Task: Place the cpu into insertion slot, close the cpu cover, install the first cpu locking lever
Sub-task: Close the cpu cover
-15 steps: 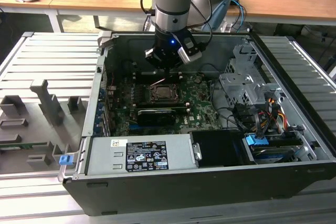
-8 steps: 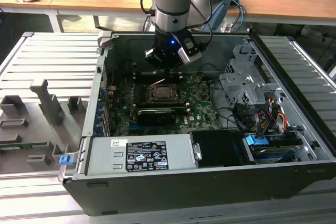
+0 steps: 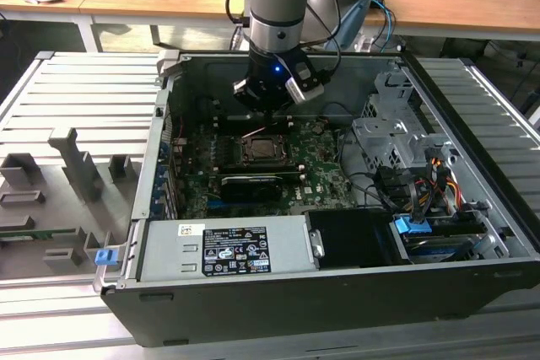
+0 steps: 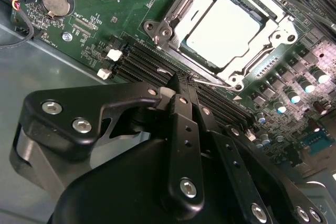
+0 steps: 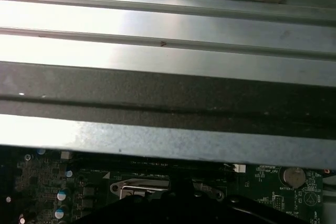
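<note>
Cpu: the cpu (image 4: 226, 31) lies flat in the slot, its pale shiny face up, in the second wrist view.
Slot: the slot (image 3: 261, 151) sits in the middle of the green board (image 3: 325, 174), inside the open case (image 3: 278, 292).
Cover: the cover (image 4: 273, 35) lies down flat around the cpu like a silver frame, and the cpu shows through its big window.
Lever: a thin wire lever (image 4: 212, 81) slants up from a corner of the cover to the finger tips.
Gripper: the gripper (image 4: 181, 85) hangs just above the far side of the slot. Its black fingers (image 4: 184, 124) are closed together and hold nothing.
Battery: a round coin battery (image 4: 55, 1) sits on the board, well apart from the slot.
Box: a grey box (image 3: 224, 250) with a label lies along the near side of the case.
Wires: a bunch of wires (image 3: 422, 183) fills the case at the exterior view's right.
</note>
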`<state>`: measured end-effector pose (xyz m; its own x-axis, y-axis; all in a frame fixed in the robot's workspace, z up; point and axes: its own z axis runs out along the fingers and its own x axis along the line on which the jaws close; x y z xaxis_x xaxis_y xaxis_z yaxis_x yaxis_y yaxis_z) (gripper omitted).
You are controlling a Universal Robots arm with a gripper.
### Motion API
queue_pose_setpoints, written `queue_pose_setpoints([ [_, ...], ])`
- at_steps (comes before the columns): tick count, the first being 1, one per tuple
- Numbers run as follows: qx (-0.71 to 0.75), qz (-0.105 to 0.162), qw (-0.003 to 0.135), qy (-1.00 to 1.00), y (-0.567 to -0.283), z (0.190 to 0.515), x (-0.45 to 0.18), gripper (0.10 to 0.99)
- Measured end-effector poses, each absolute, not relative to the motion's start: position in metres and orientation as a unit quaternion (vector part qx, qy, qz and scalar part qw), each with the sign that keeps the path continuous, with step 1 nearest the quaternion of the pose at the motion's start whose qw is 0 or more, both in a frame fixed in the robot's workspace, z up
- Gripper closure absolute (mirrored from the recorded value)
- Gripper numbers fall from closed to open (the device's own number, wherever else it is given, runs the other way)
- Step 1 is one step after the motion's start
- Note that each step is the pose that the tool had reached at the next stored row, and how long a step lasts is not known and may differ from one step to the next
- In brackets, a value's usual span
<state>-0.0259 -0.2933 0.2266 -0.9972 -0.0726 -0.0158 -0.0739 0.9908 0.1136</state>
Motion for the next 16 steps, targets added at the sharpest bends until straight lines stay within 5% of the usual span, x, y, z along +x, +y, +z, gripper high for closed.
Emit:
queue_pose_setpoints([
  [16, -0.037, 0.057, 0.006, 0.998, -0.2926, 0.2206, -0.0248, 0.980],
])
